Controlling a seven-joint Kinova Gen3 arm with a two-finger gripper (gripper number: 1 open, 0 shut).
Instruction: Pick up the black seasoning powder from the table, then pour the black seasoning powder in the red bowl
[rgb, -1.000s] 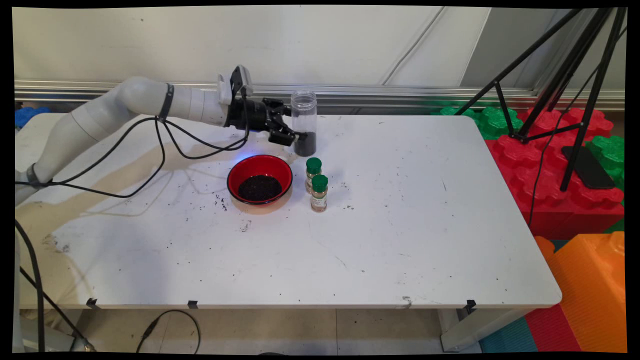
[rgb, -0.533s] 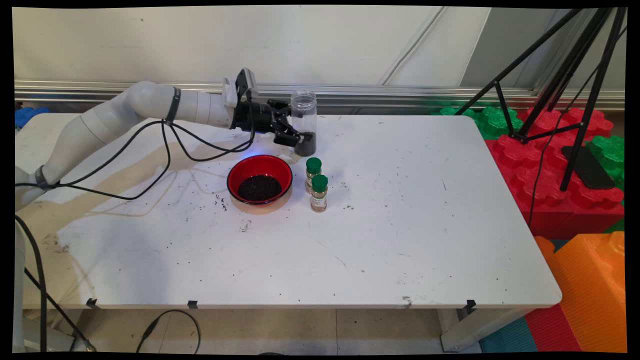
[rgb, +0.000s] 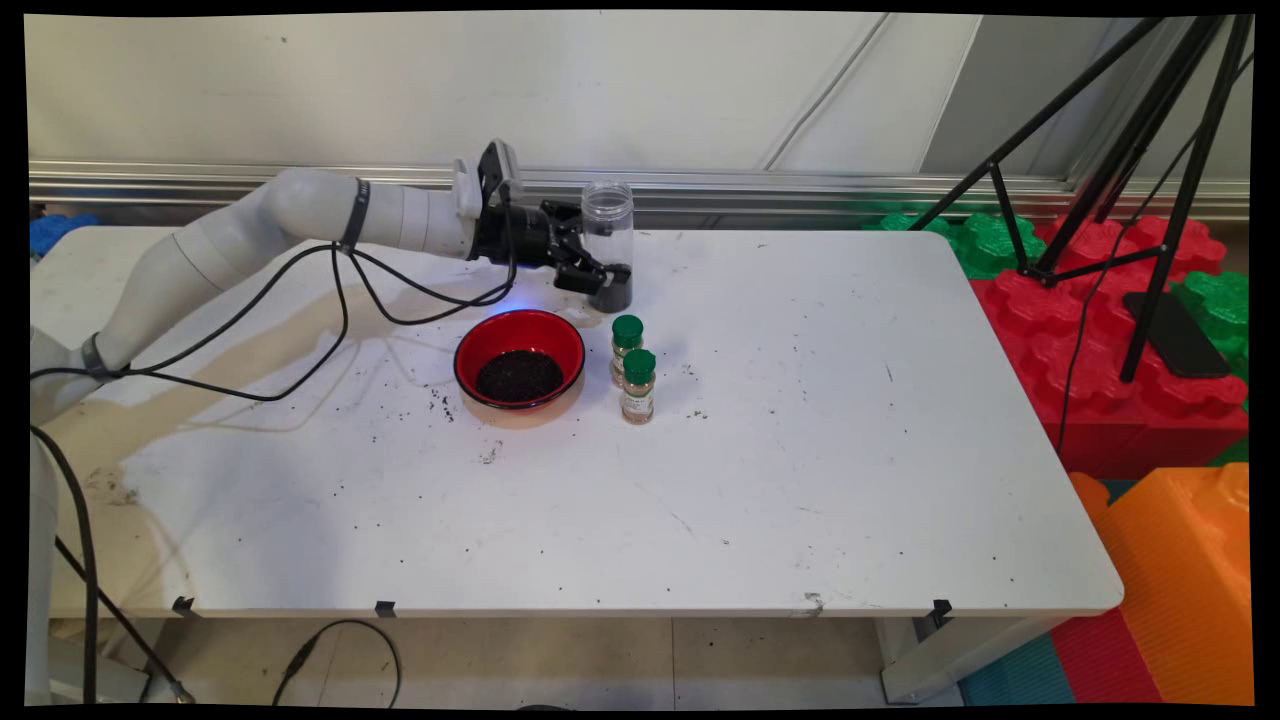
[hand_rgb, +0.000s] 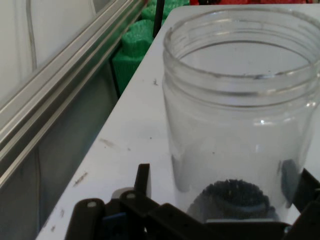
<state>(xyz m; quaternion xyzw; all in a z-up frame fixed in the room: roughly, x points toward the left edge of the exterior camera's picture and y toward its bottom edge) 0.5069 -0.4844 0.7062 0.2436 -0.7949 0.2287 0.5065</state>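
Observation:
A clear lidless plastic jar (rgb: 608, 240) stands upright near the table's far edge, with a little dark granular stuff in its bottom. My gripper (rgb: 600, 282) reaches in level from the left, low at the jar's base. In the hand view the jar (hand_rgb: 240, 125) fills the space between the fingers of my gripper (hand_rgb: 225, 172). The left finger (hand_rgb: 143, 175) stands a little apart from the glass and the right one is close by its side, so the gripper is open around the jar. Just in front sits a red bowl (rgb: 480, 345) holding dark grains.
Two small green-capped spice bottles (rgb: 633, 368) stand right of the bowl. Black cables (rgb: 330, 330) hang from the arm over the table's left part. A black tripod (rgb: 1150, 150) and red (rgb: 1100, 330), green (rgb: 985, 240) and orange (rgb: 1180, 560) foam blocks lie off the white table's (rgb: 800, 450) right edge.
The arm has slid to the right, bringing the gripper further around the jar's base. The jar, bowl and bottles have stayed put.

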